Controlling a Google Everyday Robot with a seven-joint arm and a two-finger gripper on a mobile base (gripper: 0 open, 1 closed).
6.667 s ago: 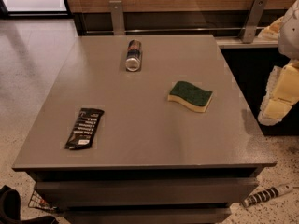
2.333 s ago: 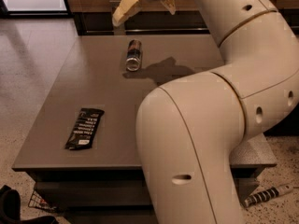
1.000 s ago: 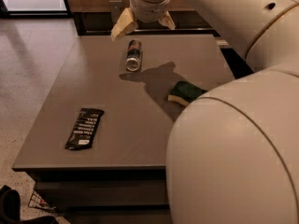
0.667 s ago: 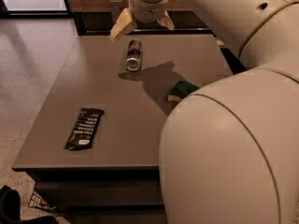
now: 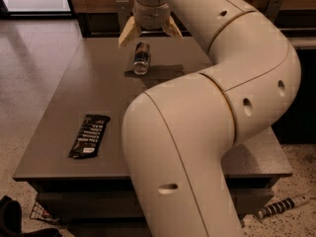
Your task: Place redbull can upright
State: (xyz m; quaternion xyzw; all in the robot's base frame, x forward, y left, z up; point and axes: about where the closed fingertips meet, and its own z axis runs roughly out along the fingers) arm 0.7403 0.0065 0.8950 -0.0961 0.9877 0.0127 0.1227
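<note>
The redbull can (image 5: pixel 141 58) lies on its side on the far part of the grey table (image 5: pixel 98 88), its silver round end facing me. My gripper (image 5: pixel 150 33) hangs just above and behind the can, open, with one cream finger (image 5: pixel 128 33) to the left and the other to the right of the can's far end. It holds nothing. The big cream arm (image 5: pixel 207 112) fills the right half of the view.
A flat black snack wrapper (image 5: pixel 89 135) lies near the table's front left. The arm hides the green sponge and the table's right side. A dark railing and wall (image 5: pixel 98 9) run behind the table. A striped object (image 5: pixel 281 207) lies on the floor at the right.
The gripper has come down and left, closer over the can's far end. The arm now hides the sponge fully. The can and wrapper have not moved.
</note>
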